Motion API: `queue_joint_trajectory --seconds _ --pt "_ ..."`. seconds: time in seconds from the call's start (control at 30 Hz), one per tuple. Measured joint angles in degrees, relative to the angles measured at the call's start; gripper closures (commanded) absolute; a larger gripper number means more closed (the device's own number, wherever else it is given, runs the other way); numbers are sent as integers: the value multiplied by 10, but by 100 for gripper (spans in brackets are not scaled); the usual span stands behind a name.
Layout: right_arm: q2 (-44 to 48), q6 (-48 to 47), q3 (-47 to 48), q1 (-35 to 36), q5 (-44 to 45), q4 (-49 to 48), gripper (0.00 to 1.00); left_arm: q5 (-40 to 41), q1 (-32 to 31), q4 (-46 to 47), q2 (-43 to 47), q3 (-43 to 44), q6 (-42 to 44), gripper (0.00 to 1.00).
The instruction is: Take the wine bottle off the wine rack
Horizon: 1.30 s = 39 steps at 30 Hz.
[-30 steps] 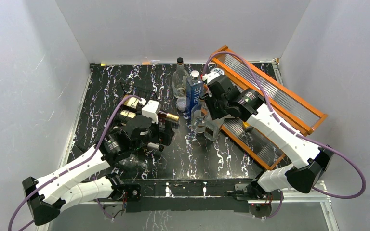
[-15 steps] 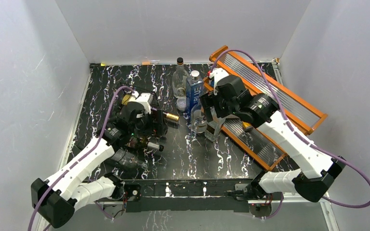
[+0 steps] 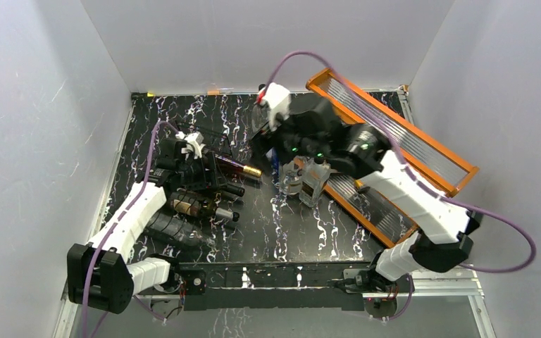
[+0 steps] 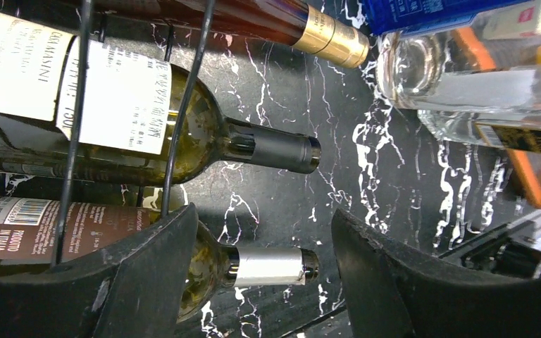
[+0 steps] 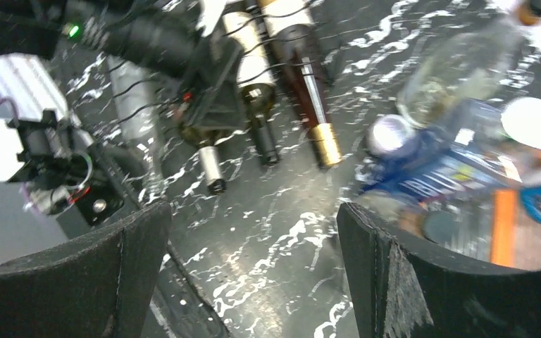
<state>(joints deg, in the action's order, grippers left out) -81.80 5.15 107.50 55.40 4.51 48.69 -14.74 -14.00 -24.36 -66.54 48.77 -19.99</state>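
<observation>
Left gripper (image 4: 264,218) jaws apart, clamping nothing. Wine bottle (image 4: 268,266) lies flat in wine rack (image 4: 77,113), neck in the gap between its fingers. Greenish glass, silver capsule, brown label. Right gripper (image 5: 253,208) wide open, empty.

Three wine bottles (image 4: 204,134), one wire rack (image 4: 183,105)

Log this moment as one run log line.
left gripper: open, over silver-capped bottle | right gripper: open, empty | wine rack: holds bottles | task: nothing gripped
</observation>
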Motion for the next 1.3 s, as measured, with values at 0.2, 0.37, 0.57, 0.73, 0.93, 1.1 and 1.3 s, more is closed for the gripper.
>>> queue_joint_trajectory --seconds 0.2,0.37,0.57,0.73,0.93,1.1,1.3 --pt "-61 11 -43 106 -1 -50 2 -82 64 4 -2 -1 -2 29" --pt "-72 61 -174 137 -39 -132 10 -98 112 3 -24 8 1 30" --pt "-100 106 -231 172 -39 -214 13 -121 136 3 -42 11 0 24" --pt "-129 136 -272 195 -21 -278 13 -136 147 1 -9 12 1 14" --pt "-129 160 -356 191 15 -359 18 -104 155 -36 85 65 7 7" --pt "-140 158 -364 190 21 -392 16 -60 155 -66 149 121 20 4" --pt "-210 150 -346 190 8 -430 16 -19 155 -99 187 132 34 2"
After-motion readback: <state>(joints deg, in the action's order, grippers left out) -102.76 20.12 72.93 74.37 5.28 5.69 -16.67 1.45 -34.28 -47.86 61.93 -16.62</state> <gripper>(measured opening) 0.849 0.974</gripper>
